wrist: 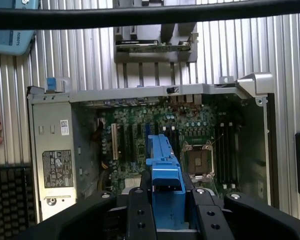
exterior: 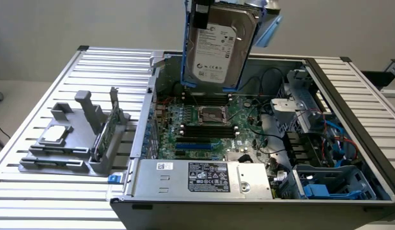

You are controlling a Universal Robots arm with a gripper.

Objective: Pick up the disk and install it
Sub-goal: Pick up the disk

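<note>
Claw [wrist: 172,212] clenches the disk [exterior: 220,45] by its blue carrier, and the drive hangs nearly upright below it, label facing the exterior view. It is held high above the open computer case [exterior: 249,215], over the far part of the motherboard [exterior: 210,124]. Left of the case in the exterior view, a grey fixture [exterior: 69,143] stands on the slatted table [exterior: 31,191].

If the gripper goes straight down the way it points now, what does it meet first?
Likely the motherboard, beside the CPU socket: the disk held in the gripper hangs above the open case and would touch first. Depth is unclear.
</note>
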